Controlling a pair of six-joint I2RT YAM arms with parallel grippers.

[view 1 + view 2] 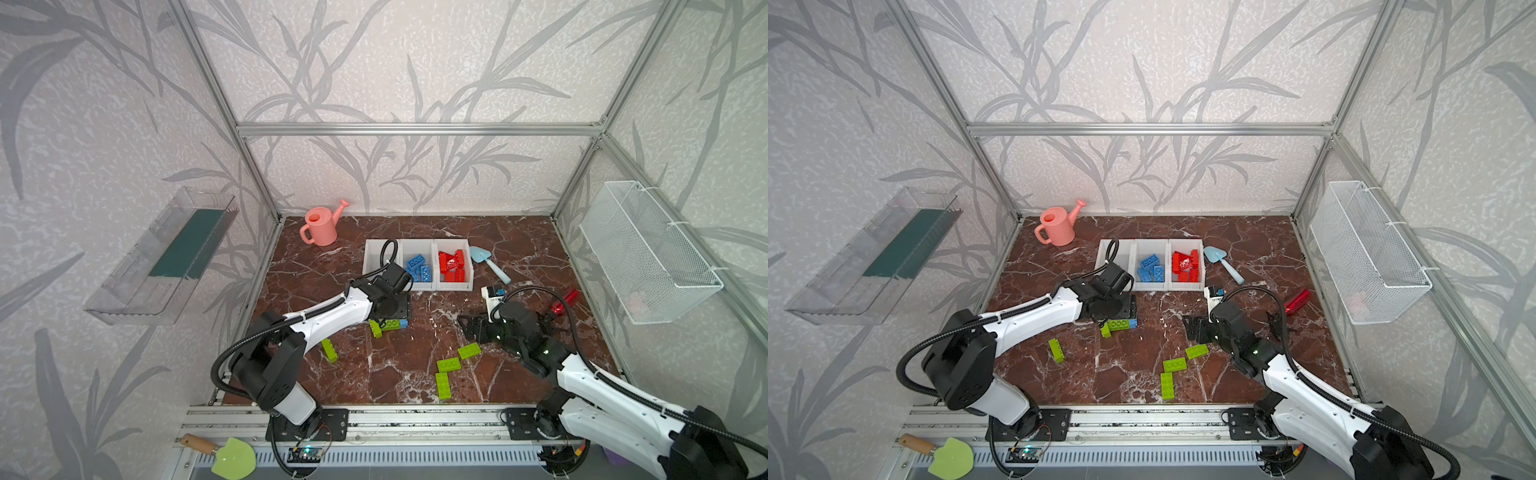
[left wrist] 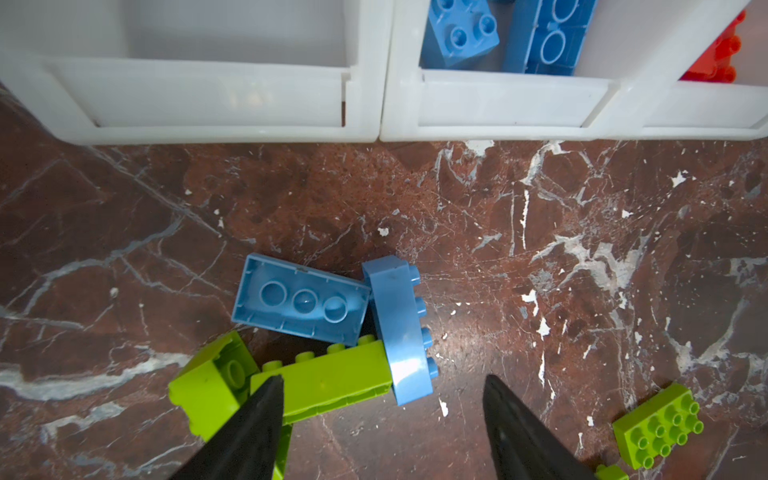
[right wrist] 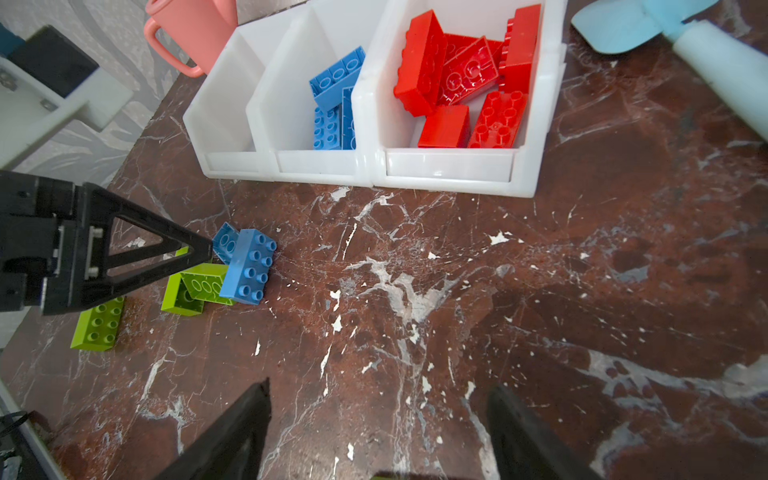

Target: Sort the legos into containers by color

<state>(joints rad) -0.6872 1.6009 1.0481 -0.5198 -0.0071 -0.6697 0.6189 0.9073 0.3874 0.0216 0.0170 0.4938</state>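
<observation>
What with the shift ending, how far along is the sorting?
Done: red legos sit in the right bin, some blue legos lie in the middle bin. In hand: nothing; the left gripper hovers open above a mixed pile. Left: two blue bricks there and every green lego on the table; the left bin is empty.

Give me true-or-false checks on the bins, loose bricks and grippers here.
1. Red bricks sit in an end bin. True.
2. Every blue brick is binned. False: two blue bricks lie on the table against green bricks.
3. The other end bin holds green bricks. False: it is empty.
4. The left gripper clamps a green brick. False: it is open, holding nothing.
5. The right gripper is open and empty. True.
</observation>
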